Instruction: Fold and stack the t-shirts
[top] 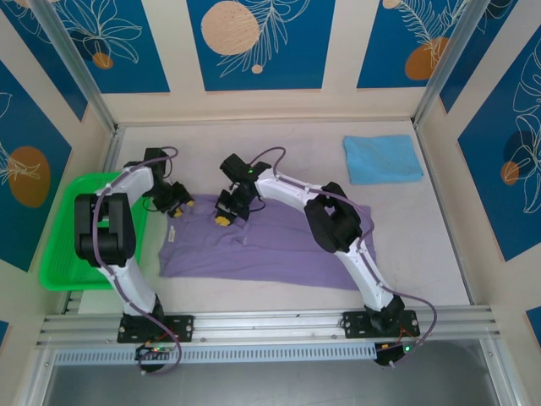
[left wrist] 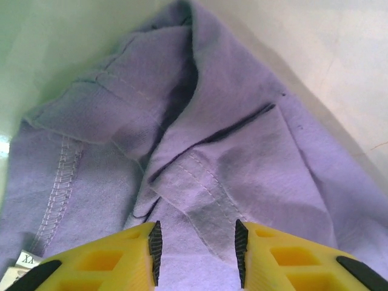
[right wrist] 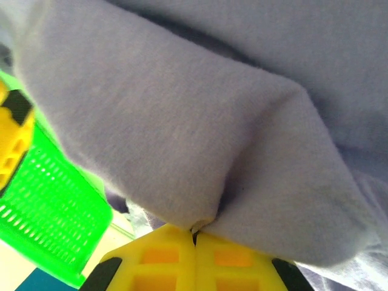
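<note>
Right wrist view: the right tool [right wrist: 195,233] has its jaws pressed together on a raised fold of the lavender t-shirt [right wrist: 182,133], with the green tray [right wrist: 48,224] at lower left. On the left wrist view, the left tool [left wrist: 197,251] stands partly open, gripping nothing, its pads [left wrist: 156,251] just over the shirt's rumpled, stitched folds. From above, the shirt lies spread on the bench [top: 423,245], and the folded light blue t-shirt [top: 382,158] is well apart at the far right.
</note>
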Controlling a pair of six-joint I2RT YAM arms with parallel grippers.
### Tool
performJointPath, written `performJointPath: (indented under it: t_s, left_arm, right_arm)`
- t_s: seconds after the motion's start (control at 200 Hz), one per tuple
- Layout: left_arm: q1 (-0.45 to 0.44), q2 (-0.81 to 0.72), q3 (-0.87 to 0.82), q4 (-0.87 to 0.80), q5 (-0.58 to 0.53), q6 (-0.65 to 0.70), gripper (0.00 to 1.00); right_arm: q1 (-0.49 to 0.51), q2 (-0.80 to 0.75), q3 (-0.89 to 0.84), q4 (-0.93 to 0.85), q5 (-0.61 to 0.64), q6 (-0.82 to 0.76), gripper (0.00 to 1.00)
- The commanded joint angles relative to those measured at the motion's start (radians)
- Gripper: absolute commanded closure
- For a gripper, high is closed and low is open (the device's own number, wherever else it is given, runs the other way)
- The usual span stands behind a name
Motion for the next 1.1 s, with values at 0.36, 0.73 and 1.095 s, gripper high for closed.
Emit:
performJointPath:
  t_s: [0.36,0.73,1.095]
  left_arm:
    - [0.014,0.031,-0.020,0.025,0.081,-0.086,0.50]
    - [0.015,0.026,-0.034,0.043,0.102,-0.131,0.43]
    - [0.015,0.044,-0.022,0.057,0.101,-0.161,0.56]
  right_arm:
    - [-0.064,-0.099,-0.129,0.227,-0.177,0.044,1.00]
    - [-0.100,-0.107,-0.171,0.378,-0.268,0.107,1.00]
    - [-0.117,-0.113,-0.226,0.438,-0.296,0.131,1.00]
